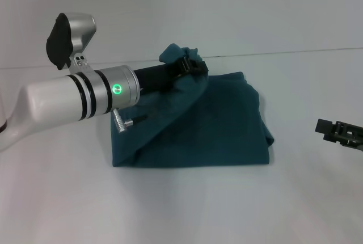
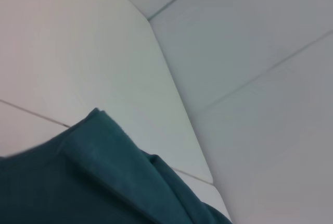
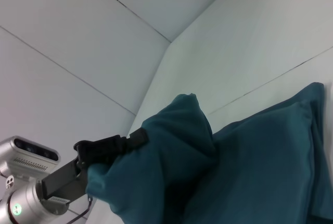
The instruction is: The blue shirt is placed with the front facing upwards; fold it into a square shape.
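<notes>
In the head view the left arm, a white tube with a silver wrist ring and a green light, reaches in from nine o'clock across the white bench [image 1: 187, 210]. Its black left gripper [image 1: 191, 64] sits at about twelve o'clock of the cloth, its jaws closed on a bunched fold of the dark teal-blue cotton shirt [image 1: 210, 125], which is lifted into a small peak beside the fingers. The raised flap runs down from that peak toward the near left corner of the cloth, hanging beneath the gripper body.

The rest of the shirt lies at the middle of the bench, already folded into a roughly rectangular stack, plain teal side up, with a rumpled edge at three o'clock. The right wrist view shows the same pinch: the left gripper [image 3: 112, 145] clamps the pulled-up fold [image 3: 171, 146] above the flat layers. The left wrist view shows only a teal corner [image 2: 104, 182].

At three o'clock, well apart from the shirt, the black right gripper [image 1: 342, 134] hovers low at the picture's edge; whether its jaws are open cannot be told.
</notes>
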Tool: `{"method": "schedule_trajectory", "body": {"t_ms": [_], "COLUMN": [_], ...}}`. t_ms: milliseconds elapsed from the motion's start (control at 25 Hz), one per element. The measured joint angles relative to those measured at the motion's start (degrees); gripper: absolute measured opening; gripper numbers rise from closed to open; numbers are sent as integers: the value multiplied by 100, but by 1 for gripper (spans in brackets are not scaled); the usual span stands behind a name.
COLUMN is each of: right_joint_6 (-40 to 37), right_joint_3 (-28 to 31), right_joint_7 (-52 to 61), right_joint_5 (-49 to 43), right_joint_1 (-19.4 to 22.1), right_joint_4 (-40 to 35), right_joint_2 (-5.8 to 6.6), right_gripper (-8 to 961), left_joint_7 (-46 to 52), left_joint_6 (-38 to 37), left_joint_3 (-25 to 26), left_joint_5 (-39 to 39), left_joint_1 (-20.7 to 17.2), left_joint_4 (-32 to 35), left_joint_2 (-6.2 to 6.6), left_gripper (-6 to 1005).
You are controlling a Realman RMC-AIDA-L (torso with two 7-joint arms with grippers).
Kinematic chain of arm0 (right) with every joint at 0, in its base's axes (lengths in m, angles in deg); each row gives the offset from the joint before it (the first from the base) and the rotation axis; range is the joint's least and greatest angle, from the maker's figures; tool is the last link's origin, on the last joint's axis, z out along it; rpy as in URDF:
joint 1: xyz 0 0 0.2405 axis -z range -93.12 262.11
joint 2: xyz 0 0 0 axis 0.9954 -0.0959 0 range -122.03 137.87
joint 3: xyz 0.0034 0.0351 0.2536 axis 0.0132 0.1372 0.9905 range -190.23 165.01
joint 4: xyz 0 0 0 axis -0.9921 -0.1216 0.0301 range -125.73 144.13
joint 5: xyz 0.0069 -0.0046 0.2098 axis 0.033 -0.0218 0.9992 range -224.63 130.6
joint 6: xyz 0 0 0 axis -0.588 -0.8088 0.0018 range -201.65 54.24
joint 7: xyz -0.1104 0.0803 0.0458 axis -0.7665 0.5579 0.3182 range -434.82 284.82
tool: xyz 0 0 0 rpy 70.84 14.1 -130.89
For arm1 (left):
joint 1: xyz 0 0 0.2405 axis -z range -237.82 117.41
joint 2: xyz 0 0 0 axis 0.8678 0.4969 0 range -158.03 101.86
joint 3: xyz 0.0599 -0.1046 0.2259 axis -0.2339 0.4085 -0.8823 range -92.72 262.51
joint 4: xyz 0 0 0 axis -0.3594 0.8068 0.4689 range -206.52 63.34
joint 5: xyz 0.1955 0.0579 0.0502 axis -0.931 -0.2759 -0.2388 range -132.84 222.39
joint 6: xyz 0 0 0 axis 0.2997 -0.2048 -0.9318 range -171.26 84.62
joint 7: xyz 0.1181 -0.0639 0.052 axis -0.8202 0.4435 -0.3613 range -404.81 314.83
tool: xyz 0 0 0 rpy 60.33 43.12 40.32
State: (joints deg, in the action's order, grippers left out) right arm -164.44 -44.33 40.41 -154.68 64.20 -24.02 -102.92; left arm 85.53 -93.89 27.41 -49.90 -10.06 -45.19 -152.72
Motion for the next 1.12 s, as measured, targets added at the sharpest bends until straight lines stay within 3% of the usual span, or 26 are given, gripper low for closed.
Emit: {"method": "schedule_trajectory", "body": {"t_ms": [280,480,840,1120], "right_joint_6": [7,9,10,25], "right_joint_3": [0,0,21,-1], "right_joint_7": [8,11,15,17], "right_joint_5": [0,0,-2,-8], "right_joint_1": [0,-7,11,-20], "right_joint_4": [0,-1,2,57], "right_joint_2": [1,1,3,29], "right_gripper": [914,914,914,915], "left_joint_7": [-98,-53,-4,-9], "left_joint_6": [74,-41,188,-267], "left_joint_3": [-111,-481,-493,-491], "left_joint_5": [124,110,164,180], "left_joint_1": [34,242,318,-100], "left_joint_4": [-94,-102,-55,532], "left_joint_2": [5,49,35,116], "left_gripper": [48,49,280,418]}}
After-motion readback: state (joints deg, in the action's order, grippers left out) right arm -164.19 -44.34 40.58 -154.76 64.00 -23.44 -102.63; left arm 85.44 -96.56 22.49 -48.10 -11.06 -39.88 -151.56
